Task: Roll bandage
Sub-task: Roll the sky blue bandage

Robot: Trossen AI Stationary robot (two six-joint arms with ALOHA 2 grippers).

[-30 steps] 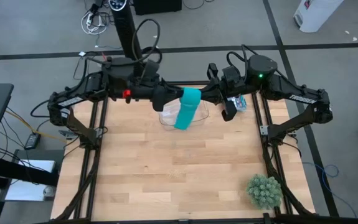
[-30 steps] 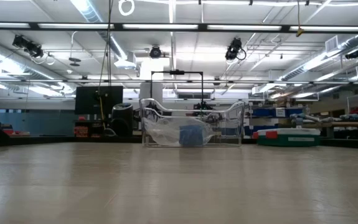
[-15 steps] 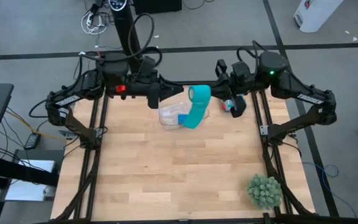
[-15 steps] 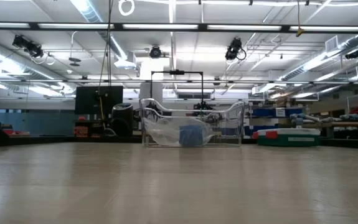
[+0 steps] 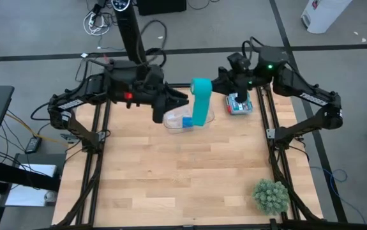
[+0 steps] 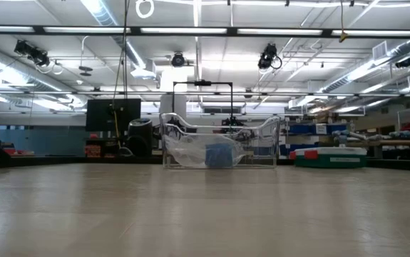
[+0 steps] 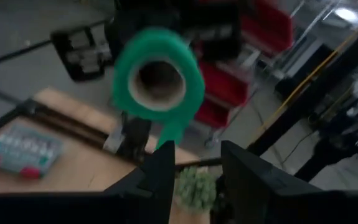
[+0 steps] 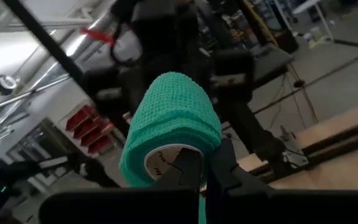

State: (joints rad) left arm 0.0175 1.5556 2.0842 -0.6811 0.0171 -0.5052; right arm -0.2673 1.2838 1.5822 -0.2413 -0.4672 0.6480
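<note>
The teal-green bandage roll is high above the table's far middle, with my right gripper shut on one end of it. Its loose tail hangs down over a clear container. My left gripper is open, level, and points at the roll's other end. The tail drops just in front of one of its fingertips; whether it touches that fingertip I cannot tell. Neither gripper shows in the low view. My right gripper holds the bandage roll by the end that faces it, at the rim of the pale core. Its own fingers cover the exact place. They reach in level from the table's right side. The roll is lifted clear, its axis level, the tail hanging slack below.
A clear plastic container with a blue roll in it stands on the table at the far middle, under the bandage. A small box of parts lies at the far right. A green plant stands at the near right corner.
My right gripper has rolled about its own axis and gone toward the table's far edge, carrying the roll with it. The roll has turned about. The tail, first a broad slanting strip, now hangs narrower and nearly straight. My left gripper has rolled a little in place.
</note>
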